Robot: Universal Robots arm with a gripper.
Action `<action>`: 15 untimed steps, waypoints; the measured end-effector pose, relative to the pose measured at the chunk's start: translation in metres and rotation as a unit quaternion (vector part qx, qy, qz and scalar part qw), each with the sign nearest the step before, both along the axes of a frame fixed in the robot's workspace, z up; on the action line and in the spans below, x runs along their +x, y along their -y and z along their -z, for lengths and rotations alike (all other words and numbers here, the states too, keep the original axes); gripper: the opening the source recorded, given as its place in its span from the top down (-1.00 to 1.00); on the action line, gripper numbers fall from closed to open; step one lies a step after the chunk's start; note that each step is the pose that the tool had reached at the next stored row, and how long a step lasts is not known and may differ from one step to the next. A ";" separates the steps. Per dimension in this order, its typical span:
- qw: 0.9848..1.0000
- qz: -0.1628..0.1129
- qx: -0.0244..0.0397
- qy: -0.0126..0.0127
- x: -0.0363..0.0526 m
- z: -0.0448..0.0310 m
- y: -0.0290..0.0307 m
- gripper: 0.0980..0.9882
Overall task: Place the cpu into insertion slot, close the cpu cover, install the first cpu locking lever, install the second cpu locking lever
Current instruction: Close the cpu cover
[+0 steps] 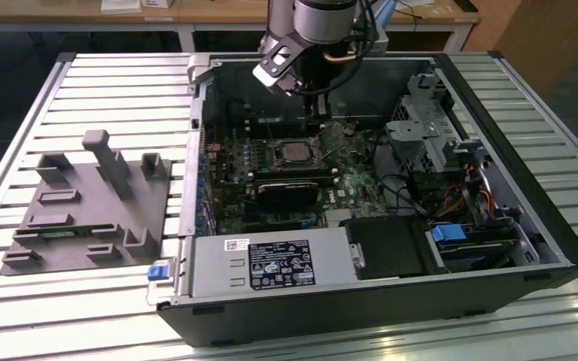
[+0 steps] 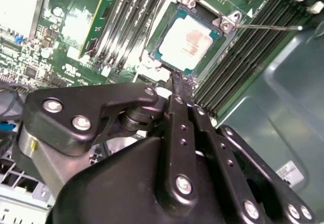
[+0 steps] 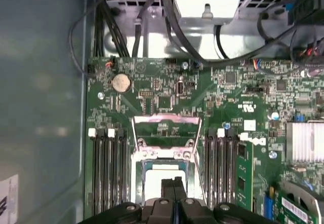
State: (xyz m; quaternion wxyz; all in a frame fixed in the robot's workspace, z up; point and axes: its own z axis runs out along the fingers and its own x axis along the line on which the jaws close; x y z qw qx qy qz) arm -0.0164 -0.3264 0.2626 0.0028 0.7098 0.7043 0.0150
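Labels on the computer, none readable

In the exterior view, lower middle of the frame, a black label (image 1: 280, 265) with white print sits on the grey power supply (image 1: 214, 272), with a small white sticker (image 1: 237, 244) at the label's upper left. In both wrist views a white wall sticker (image 2: 286, 172) (image 3: 7, 193) sits on the case wall (image 2: 283, 97) (image 3: 40, 82). The cpu (image 2: 187, 37) bears faint reddish print. All of it is too small to read.

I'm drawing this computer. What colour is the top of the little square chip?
The cpu top is silver-grey, clearest in the second wrist view.
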 end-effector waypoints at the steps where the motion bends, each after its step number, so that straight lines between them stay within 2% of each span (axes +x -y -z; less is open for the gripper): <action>1: 1.000 0.000 0.000 0.000 0.0003 -0.0015 0.0000 0.96; 15: 1.000 0.000 0.000 -0.001 0.0225 -0.0010 -0.0002 0.96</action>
